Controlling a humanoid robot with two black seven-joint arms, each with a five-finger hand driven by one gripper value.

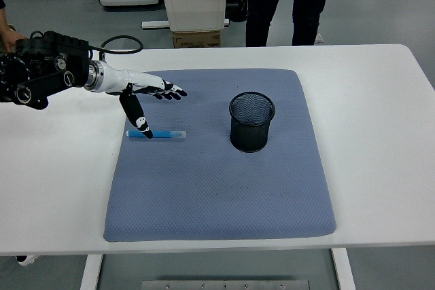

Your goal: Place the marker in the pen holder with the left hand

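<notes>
The left hand point(146, 96) reaches over the grey mat point(217, 188), fingers spread and holding nothing, thumb pointing down and seemingly touching the marker point(156, 134). The marker, a slim blue barrel with a pale cap, lies flat just beneath the hand. The black mesh pen holder point(251, 122) stands upright well to its right.

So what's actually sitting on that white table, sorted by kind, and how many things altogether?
Blue marker: 1
Black mesh pen holder: 1
Grey-blue mat: 1
Total: 3
</notes>
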